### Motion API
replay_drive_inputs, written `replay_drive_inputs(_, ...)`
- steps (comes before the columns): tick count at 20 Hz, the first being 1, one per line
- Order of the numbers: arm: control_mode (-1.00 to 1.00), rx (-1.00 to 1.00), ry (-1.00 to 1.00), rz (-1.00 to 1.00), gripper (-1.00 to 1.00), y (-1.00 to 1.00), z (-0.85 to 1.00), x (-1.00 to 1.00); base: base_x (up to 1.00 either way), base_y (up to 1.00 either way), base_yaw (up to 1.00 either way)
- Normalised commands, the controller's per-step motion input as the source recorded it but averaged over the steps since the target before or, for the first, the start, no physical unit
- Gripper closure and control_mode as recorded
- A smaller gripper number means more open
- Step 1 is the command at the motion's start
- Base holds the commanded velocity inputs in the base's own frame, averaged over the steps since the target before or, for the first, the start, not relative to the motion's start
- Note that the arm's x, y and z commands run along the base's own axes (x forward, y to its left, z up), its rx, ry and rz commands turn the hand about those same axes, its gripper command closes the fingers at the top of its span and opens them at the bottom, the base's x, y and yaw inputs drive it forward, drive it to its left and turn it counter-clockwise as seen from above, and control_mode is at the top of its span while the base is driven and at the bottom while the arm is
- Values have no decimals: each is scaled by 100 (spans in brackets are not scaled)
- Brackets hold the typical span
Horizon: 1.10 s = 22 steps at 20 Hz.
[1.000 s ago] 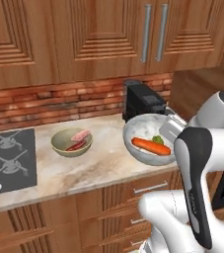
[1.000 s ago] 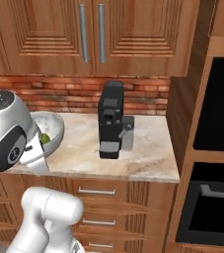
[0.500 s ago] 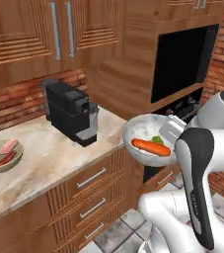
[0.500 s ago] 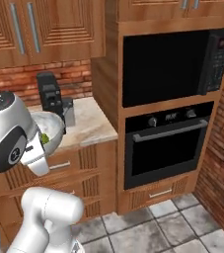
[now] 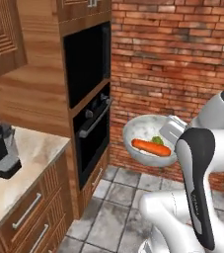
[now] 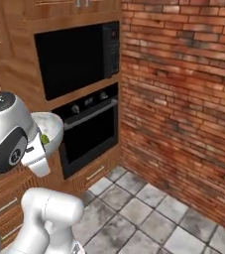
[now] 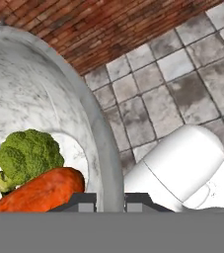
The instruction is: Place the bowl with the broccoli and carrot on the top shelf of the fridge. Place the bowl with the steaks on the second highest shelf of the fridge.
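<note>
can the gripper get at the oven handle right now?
Probably not. The gripper is shut on the rim of the bowl carrying the carrot and broccoli, so it's occupied. The oven handle sits off to the arm's left with open floor between.

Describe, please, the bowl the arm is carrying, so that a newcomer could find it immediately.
Start at the brick wall right of the built-in oven; in front of it the white arm's gripper is shut on the rim of a pale marbled bowl held over the tiled floor. It contains food: an orange carrot and a small green broccoli floret.
</note>
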Motion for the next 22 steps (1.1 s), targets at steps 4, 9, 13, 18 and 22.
replay_drive_inputs(4,100,0,0,0,100,0,0,0,0,-1,-95)
replay_drive_inputs(9,100,0,0,0,100,0,0,0,0,1,-100)
replay_drive_inputs(13,100,0,0,0,100,0,0,0,0,3,-100)
replay_drive_inputs(18,100,0,0,0,100,0,0,0,0,2,-100)
replay_drive_inputs(22,100,0,0,0,100,0,0,0,0,1,-100)
